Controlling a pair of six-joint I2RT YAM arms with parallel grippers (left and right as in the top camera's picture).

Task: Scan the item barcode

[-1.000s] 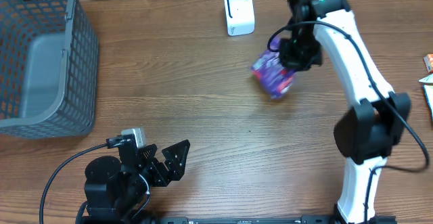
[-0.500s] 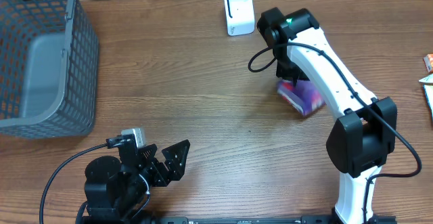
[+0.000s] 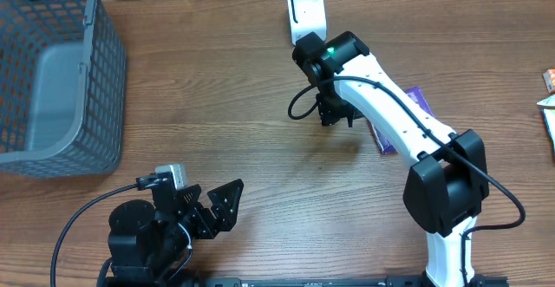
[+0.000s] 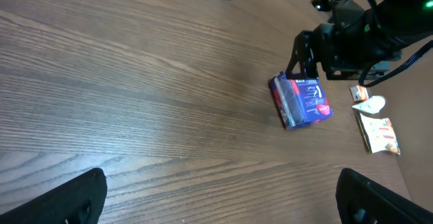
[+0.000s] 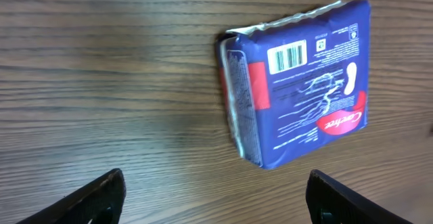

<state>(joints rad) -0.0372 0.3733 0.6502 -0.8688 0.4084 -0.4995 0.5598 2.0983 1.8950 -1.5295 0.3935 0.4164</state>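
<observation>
1. The table (image 3: 217,105) fills pretty much every view: brown wood, with the grain running left to right. Nothing of the room past it can be made out.
2. A grey mesh basket (image 3: 108,79) is parked in the far left corner and partly cut off by the frame. A wide stretch of wood is left between it and the arms.
3. The white right arm (image 3: 395,118) is stretched from the near right side diagonally toward the far middle, passing over the pack.
4. The left gripper (image 3: 212,205) is held high at the near left edge. Its fingers are spread wide with nothing between them, and wood, the pack and the right gripper are seen past them from the left wrist.
5. The right gripper (image 5: 223,200) is also spread wide and nothing is held. Its fingertips are seen at the bottom corners of the wrist view, apart from the pack.
6. The purple-blue pack (image 5: 298,82) is lying flat on the table, right of centre, and is partly hidden under the right arm from overhead (image 3: 384,138).
7. A small white scanner (image 3: 306,9) is stood at the far middle, just beyond the right wrist and well apart from the pack.
8. A few small packets (image 4: 379,132) are scattered near the right edge, beyond the pack.
9. The barcode (image 5: 289,57) is printed on the pack's upward face, near one corner.
</observation>
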